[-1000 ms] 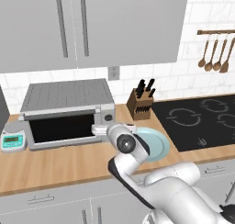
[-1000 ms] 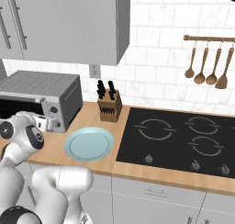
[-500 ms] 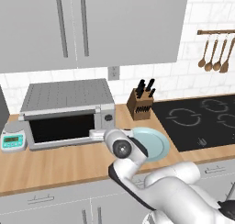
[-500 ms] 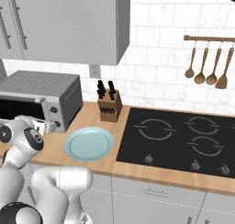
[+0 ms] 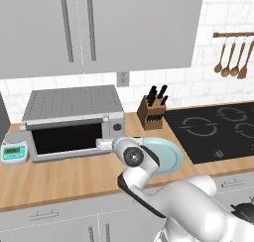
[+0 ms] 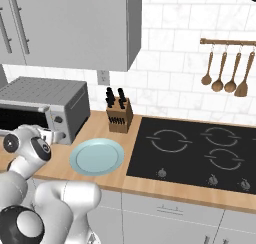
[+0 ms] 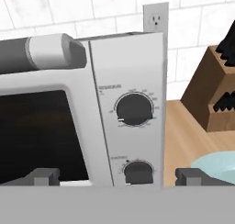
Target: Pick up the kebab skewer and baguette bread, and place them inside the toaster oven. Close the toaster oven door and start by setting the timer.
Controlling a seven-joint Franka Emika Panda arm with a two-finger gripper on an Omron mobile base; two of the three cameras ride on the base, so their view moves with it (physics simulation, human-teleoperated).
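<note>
The toaster oven [image 5: 74,104] stands on the counter at the back left, and its two round knobs [image 7: 134,109] sit on the right panel. The toaster oven door [image 5: 65,137] is shut, its dark glass pane [image 7: 36,136] showing nothing inside. My gripper [image 7: 118,177] is open and empty. It hovers just in front of the lower knob [image 7: 137,172], with one fingertip before the glass and the other off the oven's right side. In the base views the gripper [image 5: 100,145] [image 6: 60,136] is at the oven's lower right corner. The kebab skewer and baguette bread are out of view.
A light blue plate [image 5: 166,154] [image 6: 96,156] lies bare on the counter right of my hand. A knife block [image 5: 153,111] [image 7: 213,101] stands behind it. A small white scale [image 5: 13,151] sits left of the oven. The black cooktop [image 6: 195,150] lies to the right.
My hand has sunk a little and reached left toward the oven's knob panel. The fingers stayed open and the oven and plate have not moved.
</note>
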